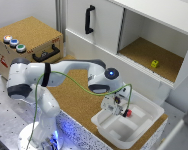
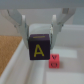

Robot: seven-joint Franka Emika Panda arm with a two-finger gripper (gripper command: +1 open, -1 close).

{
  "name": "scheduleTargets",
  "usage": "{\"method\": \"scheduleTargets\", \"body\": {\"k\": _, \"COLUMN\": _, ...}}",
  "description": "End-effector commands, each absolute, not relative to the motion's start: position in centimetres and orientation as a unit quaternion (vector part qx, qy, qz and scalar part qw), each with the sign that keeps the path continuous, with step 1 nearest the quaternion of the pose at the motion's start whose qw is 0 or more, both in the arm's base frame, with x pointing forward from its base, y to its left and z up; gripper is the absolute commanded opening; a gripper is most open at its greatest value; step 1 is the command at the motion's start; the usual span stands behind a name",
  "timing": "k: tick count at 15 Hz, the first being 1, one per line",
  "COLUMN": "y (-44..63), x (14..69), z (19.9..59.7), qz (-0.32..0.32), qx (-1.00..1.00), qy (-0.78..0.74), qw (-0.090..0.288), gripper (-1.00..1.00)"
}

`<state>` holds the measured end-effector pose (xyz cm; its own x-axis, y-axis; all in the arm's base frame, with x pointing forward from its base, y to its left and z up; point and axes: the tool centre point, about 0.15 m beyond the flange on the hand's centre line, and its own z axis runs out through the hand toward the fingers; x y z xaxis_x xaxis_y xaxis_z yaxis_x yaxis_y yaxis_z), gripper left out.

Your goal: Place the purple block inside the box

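Progress: nearly done | fingers closed on the purple block, held above the box interior, near a red block | left: lower and release it inside.

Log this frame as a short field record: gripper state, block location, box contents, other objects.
gripper: gripper shut on the purple block, over the box
purple block: held between the fingers, yellow letter A facing the wrist camera, not yet released
box: white box on the cork surface, at the exterior view's lower right
box contents: a red block lies on the floor of the box
other objects: yellow block in the open cabinet compartment; wooden crate with coloured buttons on top
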<state>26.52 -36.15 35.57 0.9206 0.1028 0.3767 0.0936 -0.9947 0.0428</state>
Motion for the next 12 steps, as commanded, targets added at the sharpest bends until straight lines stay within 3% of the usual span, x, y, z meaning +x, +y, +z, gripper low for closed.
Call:
{"method": "scheduleTargets", "body": {"k": 1, "y": -37.6, "x": 23.1, "z": 28.6, "qz": 0.184, "qx": 0.98, "qy": 0.018, "qw": 0.074, "gripper": -1.0}}
{"method": "scheduleTargets", "body": {"k": 4, "y": -37.5, "x": 23.8, "z": 25.5, "qz": 0.187, "qx": 0.981, "qy": -0.003, "qw": 0.058, "gripper": -1.0}}
{"method": "scheduleTargets", "body": {"k": 8, "y": -36.6, "x": 27.3, "z": 25.9, "qz": 0.212, "qx": 0.976, "qy": -0.033, "qw": 0.048, "gripper": -1.0}}
{"method": "scheduleTargets", "body": {"k": 12, "y": -36.8, "x": 30.0, "z": 24.9, "qz": 0.195, "qx": 0.978, "qy": -0.065, "qw": 0.04, "gripper": -1.0}}
